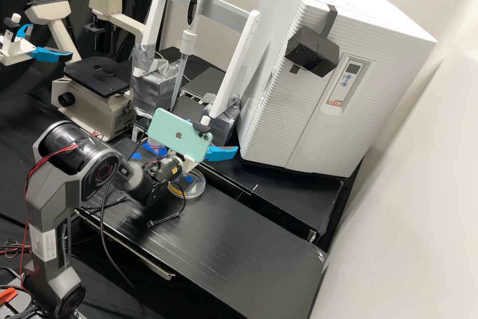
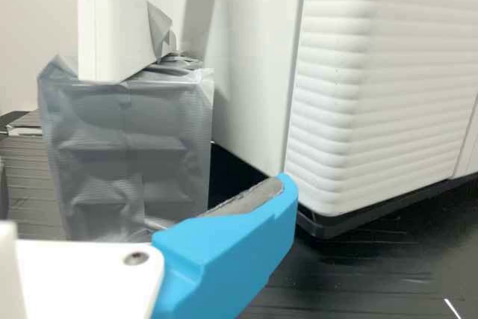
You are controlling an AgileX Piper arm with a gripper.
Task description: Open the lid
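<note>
The claw point(image 1: 221, 153) is released, with nothing in its grasp, and in the high view it hangs beside the mint-green phone point(image 1: 174, 135) mounted on the arm, near the lower corner of the big white cabinet point(image 1: 279, 110). The clear round dish point(image 1: 196, 190) lies on the black bench point(image 1: 239, 249), close to the arm's wrist and partly hidden by it, with a small blue piece point(image 1: 189, 178) on top; whether its lid is fully seated cannot be told. The wrist view shows the inner face of a blue finger point(image 2: 246, 252) bare, in front of a block point(image 2: 127, 147) wrapped in silver tape and the ribbed cabinet. In the high view, a white frame point(image 1: 234, 65) holds an upright pipette point(image 1: 191, 20), a microscope point(image 1: 94, 105) stands near the frame, and a dark foam block point(image 1: 313, 50) sits against the cabinet's front
</note>
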